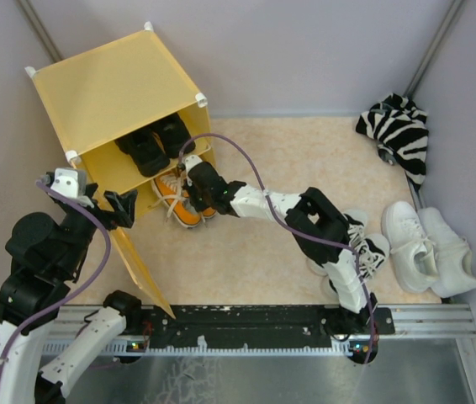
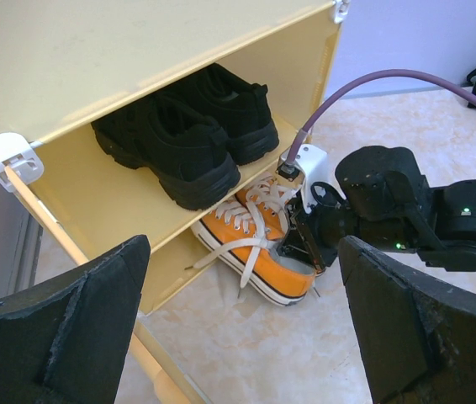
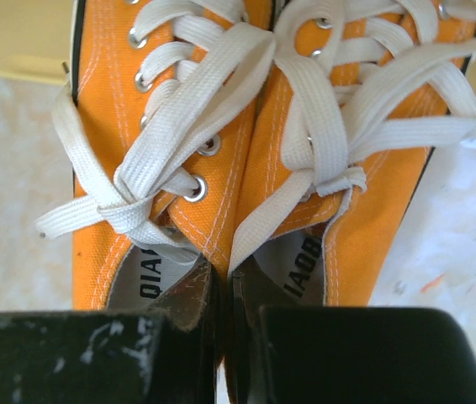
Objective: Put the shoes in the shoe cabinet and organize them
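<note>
The right jaws are clamped on the inner heel collars of the 2 orange sneakers (image 3: 246,168), pinching both together. The sneakers' toes sit in the lower compartment of the shoe cabinet (image 1: 112,93), with their heels out on the surface (image 1: 255,261). The black pair (image 1: 154,143) rests on the inner shelf above. The left jaws stand apart, empty, just beside the open door panel (image 1: 141,269). The black-and-white sneakers (image 1: 377,249) lie beneath the right arm (image 1: 263,202), and the white sneakers (image 1: 427,244) lie beside them.
</note>
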